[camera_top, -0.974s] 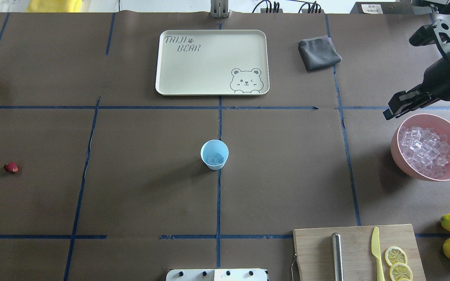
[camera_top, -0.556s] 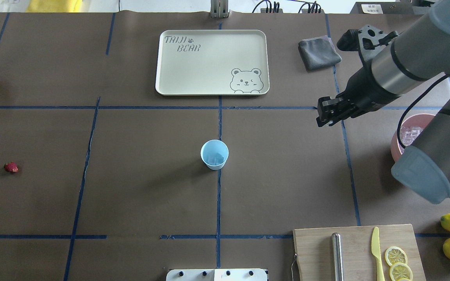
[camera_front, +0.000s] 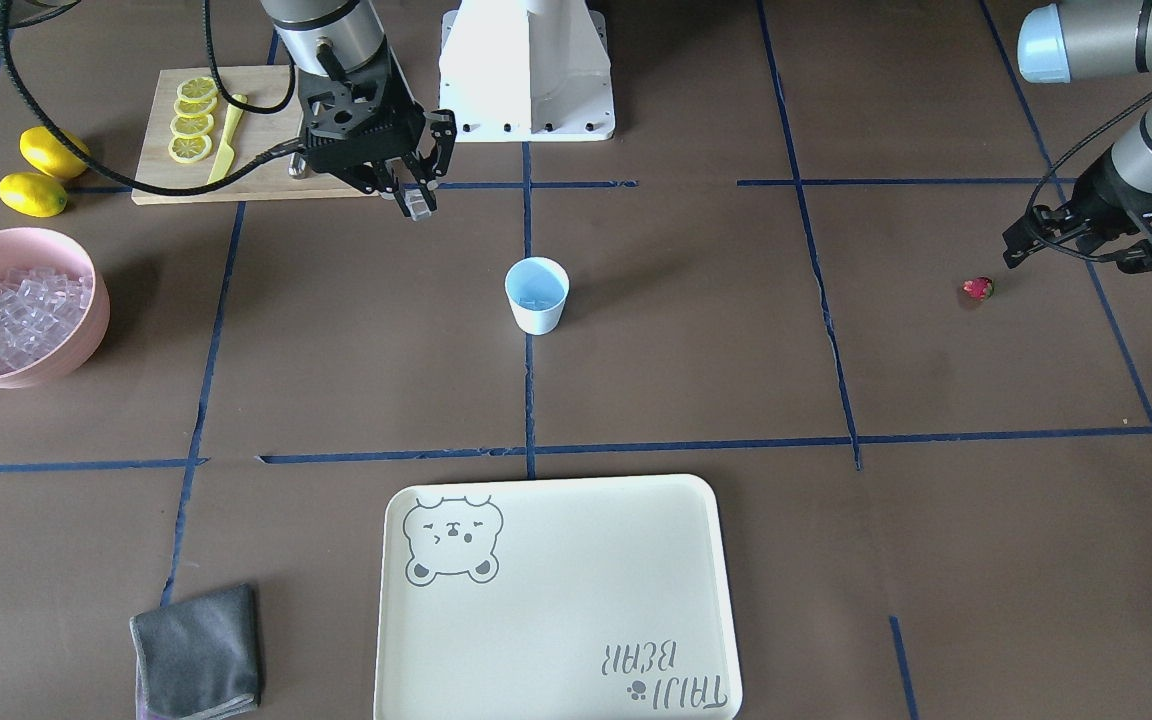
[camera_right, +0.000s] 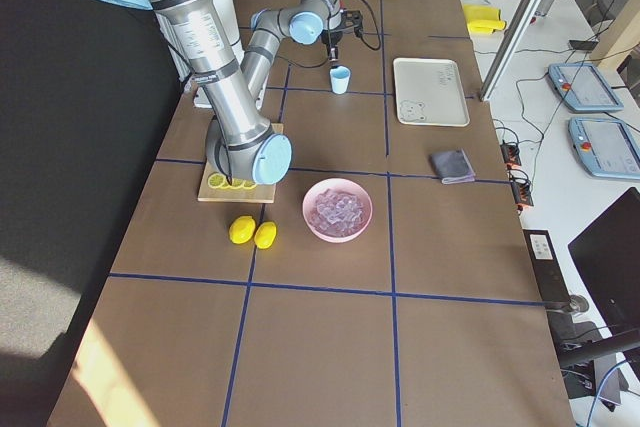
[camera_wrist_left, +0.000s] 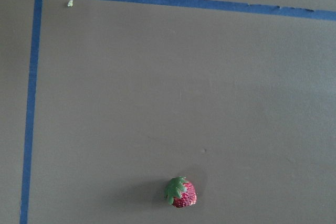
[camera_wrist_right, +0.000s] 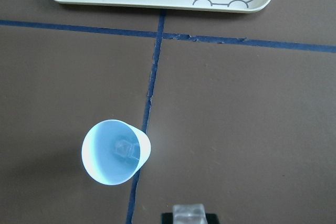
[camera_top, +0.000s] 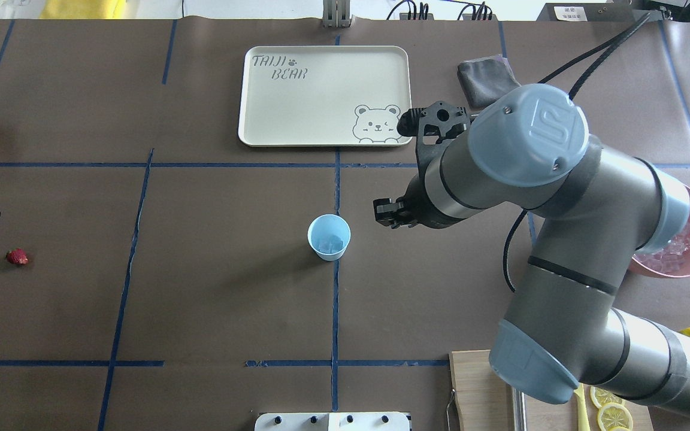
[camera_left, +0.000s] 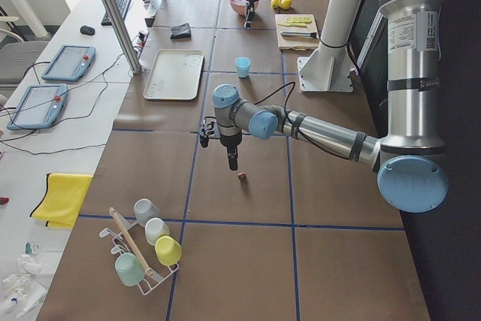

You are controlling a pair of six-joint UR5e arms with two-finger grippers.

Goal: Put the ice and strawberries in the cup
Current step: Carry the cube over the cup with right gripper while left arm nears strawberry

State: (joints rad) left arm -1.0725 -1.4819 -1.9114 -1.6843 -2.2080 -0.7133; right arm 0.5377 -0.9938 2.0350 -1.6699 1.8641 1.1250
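Carries one ice cube (camera_wrist_right: 188, 213) in the right gripper (camera_front: 418, 203), jaws clamped on it, raised above the counter (camera_top: 213, 287) and not yet over the cup (camera_top: 329, 237). Cup upright at the counter's centre, mouth up, some ice already at its bottom. From the gripper, cup toward the counter's left edge, near but plainly offset: in the wrist view, rim off to one side of the cube, not beneath it. Probably needs a short sideways shift to centre the cube over the mouth before letting go. No long axis to mind, with cube and round rim alike from any side. Rest of the ice (camera_front: 11, 315) piled in a pink bowl (camera_front: 86, 350) by the right edge. Lone strawberry (camera_top: 17, 257) lying near the left edge, just beside the left gripper (camera_left: 232, 162), by far the nearer one for it. Jaws there wide apart.
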